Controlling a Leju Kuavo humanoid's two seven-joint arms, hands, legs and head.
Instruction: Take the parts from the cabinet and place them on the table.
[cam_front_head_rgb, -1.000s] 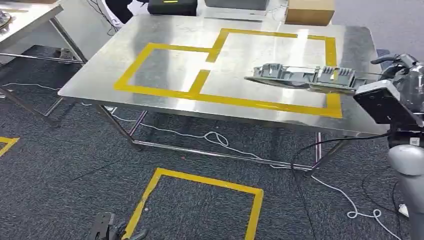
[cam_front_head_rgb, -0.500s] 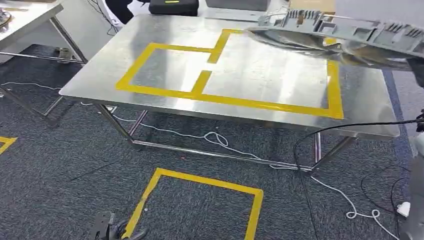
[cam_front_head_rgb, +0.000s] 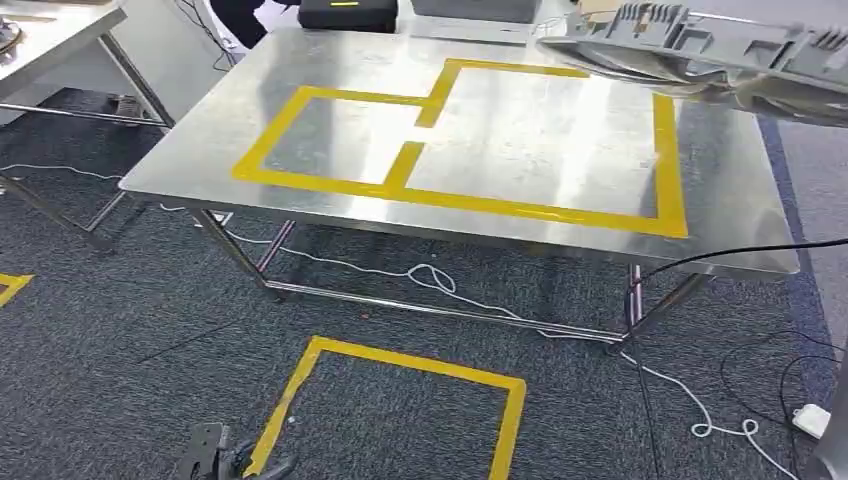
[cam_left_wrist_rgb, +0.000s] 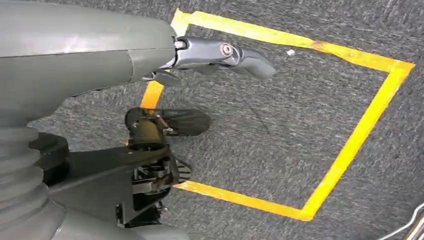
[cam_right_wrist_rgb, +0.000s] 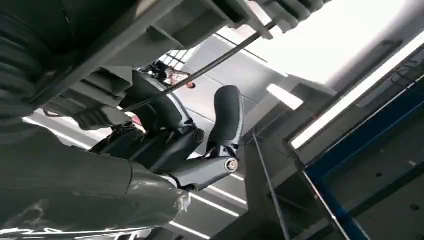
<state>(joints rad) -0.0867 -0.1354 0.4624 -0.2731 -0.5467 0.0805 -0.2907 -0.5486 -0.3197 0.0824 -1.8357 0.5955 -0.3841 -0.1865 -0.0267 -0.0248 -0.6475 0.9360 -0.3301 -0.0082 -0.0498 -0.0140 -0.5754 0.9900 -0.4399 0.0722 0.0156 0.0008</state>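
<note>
The grey part (cam_front_head_rgb: 720, 50) is up in the air above the far right corner of the steel counter (cam_front_head_rgb: 500, 130), not touching it. The right hand (cam_right_wrist_rgb: 165, 135) grips this part from below. The left hand (cam_left_wrist_rgb: 210, 52) hangs over the carpet, fingers apart, holding nothing.

Bare steel table (cam_front_head_rgb: 300, 190) with yellow tape outlines (cam_front_head_rgb: 470, 200); a grey part (cam_front_head_rgb: 700, 45) hangs above its far right corner.
</note>
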